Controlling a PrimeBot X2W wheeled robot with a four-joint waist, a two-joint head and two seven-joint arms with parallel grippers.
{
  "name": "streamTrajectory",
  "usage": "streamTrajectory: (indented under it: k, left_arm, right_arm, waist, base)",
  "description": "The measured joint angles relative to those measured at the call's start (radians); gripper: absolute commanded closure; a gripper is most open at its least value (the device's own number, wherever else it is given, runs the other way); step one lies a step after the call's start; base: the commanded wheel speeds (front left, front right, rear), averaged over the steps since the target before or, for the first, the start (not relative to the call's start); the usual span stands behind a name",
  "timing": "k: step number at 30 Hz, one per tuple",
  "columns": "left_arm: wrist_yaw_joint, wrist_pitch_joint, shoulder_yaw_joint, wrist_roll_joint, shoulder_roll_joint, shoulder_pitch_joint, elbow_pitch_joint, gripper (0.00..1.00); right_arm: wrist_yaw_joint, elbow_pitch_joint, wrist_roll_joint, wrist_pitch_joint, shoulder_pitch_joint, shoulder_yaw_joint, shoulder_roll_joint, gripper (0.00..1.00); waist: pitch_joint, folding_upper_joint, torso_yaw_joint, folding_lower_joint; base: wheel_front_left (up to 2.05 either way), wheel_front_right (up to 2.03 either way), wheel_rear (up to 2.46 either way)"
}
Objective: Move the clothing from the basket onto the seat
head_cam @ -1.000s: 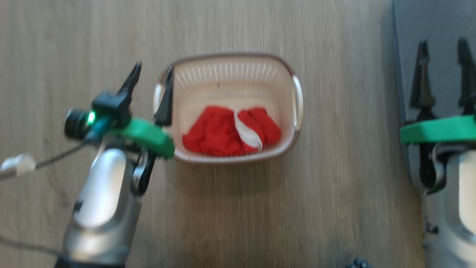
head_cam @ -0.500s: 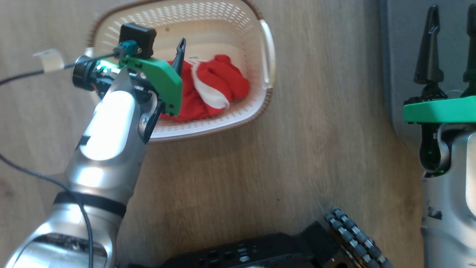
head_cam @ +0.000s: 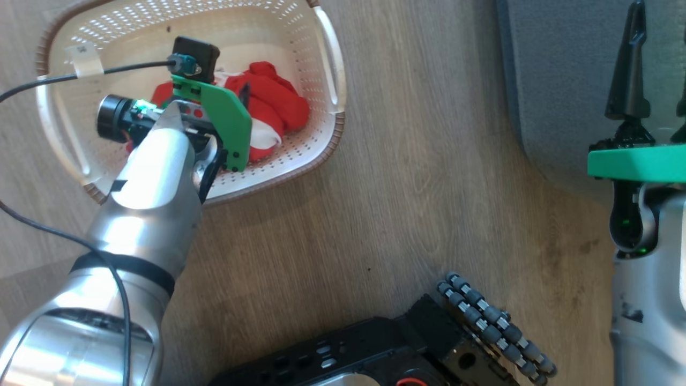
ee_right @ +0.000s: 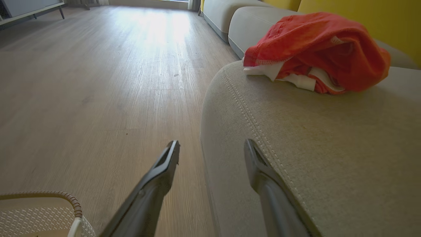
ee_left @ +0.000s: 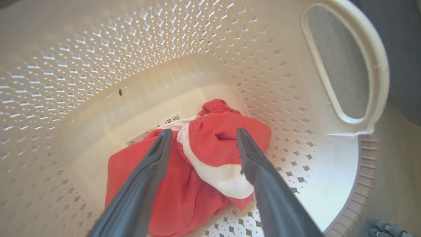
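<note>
The cream basket (head_cam: 333,140) stands on the wooden floor at the upper left of the head view. Red and white clothing (ee_left: 217,138) lies bunched on its bottom, also seen as clothing (head_cam: 281,107). My left gripper (ee_left: 204,131) is down inside the basket, open, one finger on each side of the bundle, just above it. A second red garment (ee_right: 322,49) lies on the grey seat (ee_right: 312,148). My right gripper (ee_right: 212,142) hovers open and empty over the seat's rounded corner (head_cam: 557,80).
My black base with its roller wheel (head_cam: 482,321) sits at the bottom of the head view. A cable with a white tag (head_cam: 86,59) crosses the basket. More sofa cushions (ee_right: 230,13) stretch beyond the seat. Bare floor (head_cam: 418,203) separates basket and seat.
The head camera has turned, shifting the whole picture. My left gripper went from beside the basket's left handle to inside the basket, over the clothing. The right gripper stays by the seat.
</note>
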Motion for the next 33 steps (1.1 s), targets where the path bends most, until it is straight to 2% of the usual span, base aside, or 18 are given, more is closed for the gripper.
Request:
streamTrajectory:
  k: [11,33]
  left_arm:
    - [0.008,0.003,-0.007,-0.012,0.002,-0.069,0.161,0.0]
    - [-0.02,-0.022,-0.063,-0.094,0.001,-0.105,0.198,0.0]
  right_arm:
    - [0.0,-0.067,0.0,0.0,0.068,-0.003,0.0,0.0]
    - [0.0,-0.123,0.0,0.0,0.142,-0.028,0.001,0.0]
  waist:
    - [0.056,0.0,-0.031,0.0]
    - [0.104,0.0,-0.003,0.0]
  base:
    - [0.0,0.0,0.0]
    - [0.0,0.0,0.0]
